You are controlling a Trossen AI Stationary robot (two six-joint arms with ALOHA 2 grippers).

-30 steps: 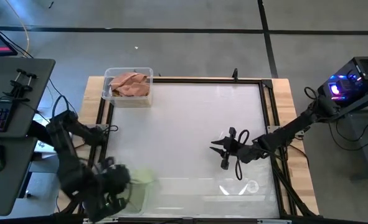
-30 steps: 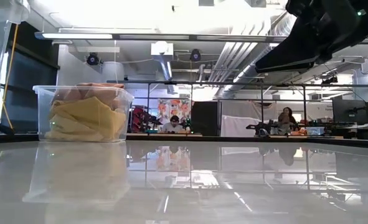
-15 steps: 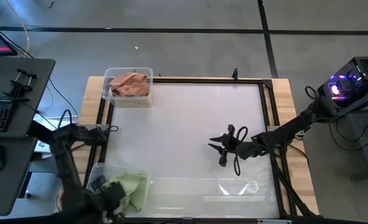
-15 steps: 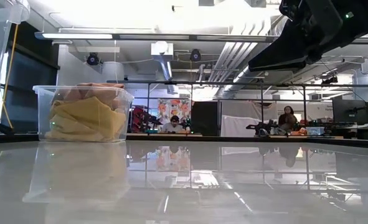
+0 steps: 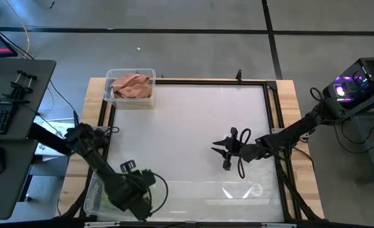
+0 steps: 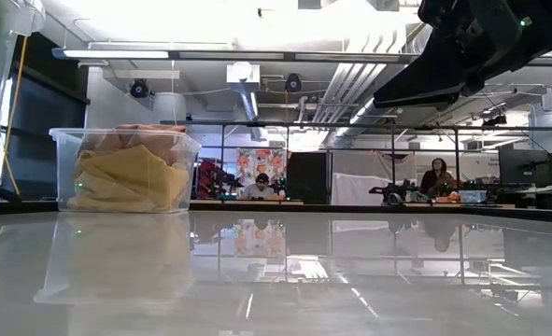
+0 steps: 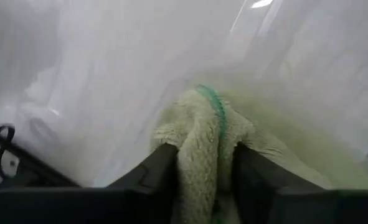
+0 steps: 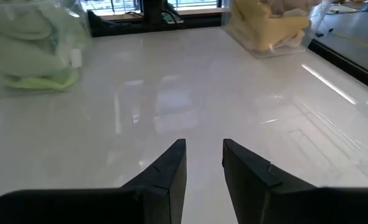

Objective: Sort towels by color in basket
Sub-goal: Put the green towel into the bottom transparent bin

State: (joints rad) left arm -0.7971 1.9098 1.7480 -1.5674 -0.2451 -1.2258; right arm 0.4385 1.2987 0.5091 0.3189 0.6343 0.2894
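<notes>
Pale green towel (image 7: 199, 146), soft, fluffy & prob. v. light, sits between left gripper (image 7: 202, 163) fingers, jaws a bit apart, inside clear bin (image 5: 93, 190) at table's near-left corner; best pinched at a raised fold; right gripper (image 8: 203, 158) half-open, empty, mid-table.

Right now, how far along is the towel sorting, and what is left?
Done: peach and yellow towels sit in the far bin, green ones in the near bin. In hand: the left gripper is inside the near bin with a pale green towel. Left: no loose towel shows on the table, so probably only pulling out. The right gripper waits mid-table, jaws open, empty.
</notes>
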